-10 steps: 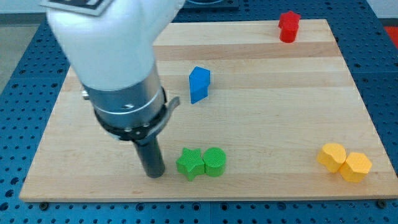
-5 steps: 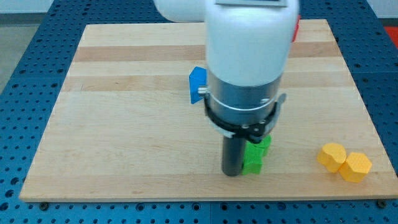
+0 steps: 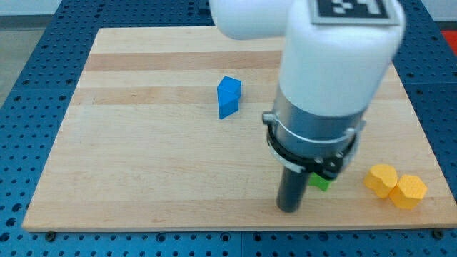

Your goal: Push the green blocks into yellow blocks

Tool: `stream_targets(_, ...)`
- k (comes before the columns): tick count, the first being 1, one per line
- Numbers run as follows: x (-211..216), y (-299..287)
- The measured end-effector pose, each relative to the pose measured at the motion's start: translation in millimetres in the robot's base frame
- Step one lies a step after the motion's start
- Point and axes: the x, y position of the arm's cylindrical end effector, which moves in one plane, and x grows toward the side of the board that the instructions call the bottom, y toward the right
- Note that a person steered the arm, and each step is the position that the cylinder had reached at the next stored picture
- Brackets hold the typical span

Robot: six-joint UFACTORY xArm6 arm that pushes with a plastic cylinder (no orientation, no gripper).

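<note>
Camera view: my tip beside green block

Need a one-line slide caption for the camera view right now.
My tip pushes a mostly hidden green block toward two yellow blocks at the view's right; two touching blue blocks sit apart.

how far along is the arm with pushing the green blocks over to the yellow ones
Partly done. My tip sits low on the board, just to the view's left of a green block; only a sliver of green shows behind the arm, so I cannot tell whether both greens are there. Left to do: close the gap of bare wood to the two touching yellow blocks near the board's lower right.
</note>
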Motion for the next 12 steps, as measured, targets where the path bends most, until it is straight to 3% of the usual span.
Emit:
stream_targets(1,-58,-12)
stream_targets(3,-106,9)
stream_targets(6,-69,57)
stream_targets(9,-63,26)
stream_targets(11,4,43)
stream_targets(12,7,62)
